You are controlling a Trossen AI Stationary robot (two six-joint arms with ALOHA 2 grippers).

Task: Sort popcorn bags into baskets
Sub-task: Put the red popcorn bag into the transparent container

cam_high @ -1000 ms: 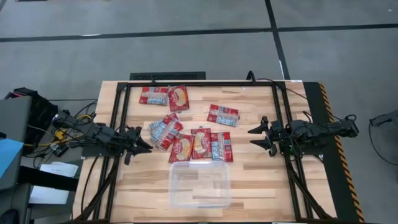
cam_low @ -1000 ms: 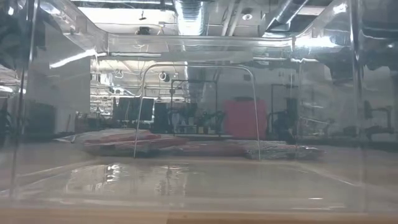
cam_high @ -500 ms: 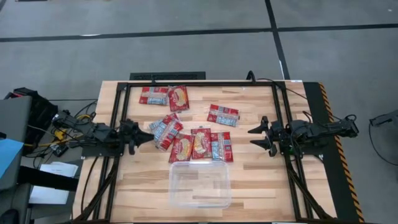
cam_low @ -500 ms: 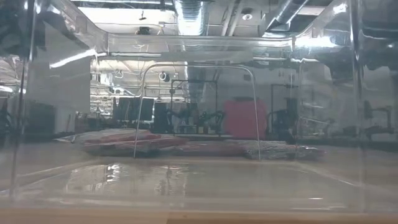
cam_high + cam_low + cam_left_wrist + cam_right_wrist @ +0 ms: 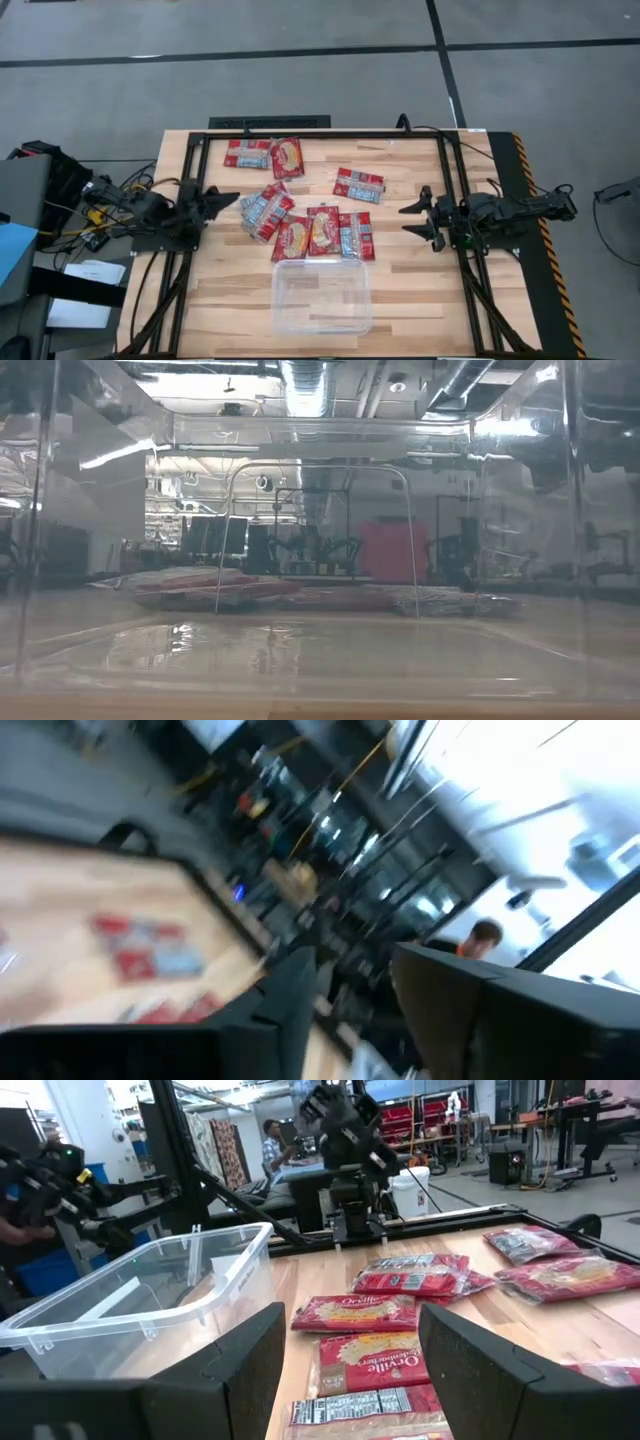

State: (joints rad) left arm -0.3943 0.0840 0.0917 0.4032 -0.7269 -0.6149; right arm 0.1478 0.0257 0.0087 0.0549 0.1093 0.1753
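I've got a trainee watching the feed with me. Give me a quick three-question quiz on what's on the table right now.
1. True or false: the clear bin already holds a packet.
2. Which tool is nearer the pile of red packets: A) left tool B) right tool?
3. Fill in: the right tool's fingers stand ____.

Key: 1 false, the bin looks empty. 2 A. 3 open.

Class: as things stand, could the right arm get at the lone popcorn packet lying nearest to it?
Probably yes. The right gripper has open fingers, and only bare table lies between it and that packet.
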